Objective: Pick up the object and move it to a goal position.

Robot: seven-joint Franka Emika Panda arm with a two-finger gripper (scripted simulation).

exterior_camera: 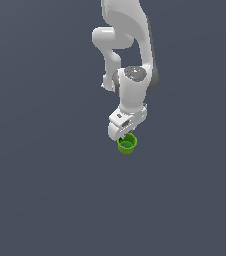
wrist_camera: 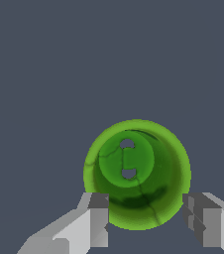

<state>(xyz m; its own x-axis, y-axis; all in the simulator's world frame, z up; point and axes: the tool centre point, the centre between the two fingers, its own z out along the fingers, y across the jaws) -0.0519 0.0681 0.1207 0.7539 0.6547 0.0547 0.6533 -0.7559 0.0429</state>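
Observation:
The bright green cup (exterior_camera: 127, 144) stands upright on the dark grey ground, its darker hollow inside facing up. My white gripper (exterior_camera: 122, 135) is directly over it, at the cup's rim on the side toward the exterior view's left. In the wrist view the cup (wrist_camera: 137, 168) fills the middle, with two small holes in its bottom. My gripper (wrist_camera: 146, 221) is open, with one fingertip (wrist_camera: 99, 218) overlapping the cup's edge and the other standing just off it on the far side. I cannot tell whether the fingers touch the cup.
The flat dark grey ground (exterior_camera: 45, 190) runs all around the cup. The white arm (exterior_camera: 130, 50) reaches down from the top of the exterior view.

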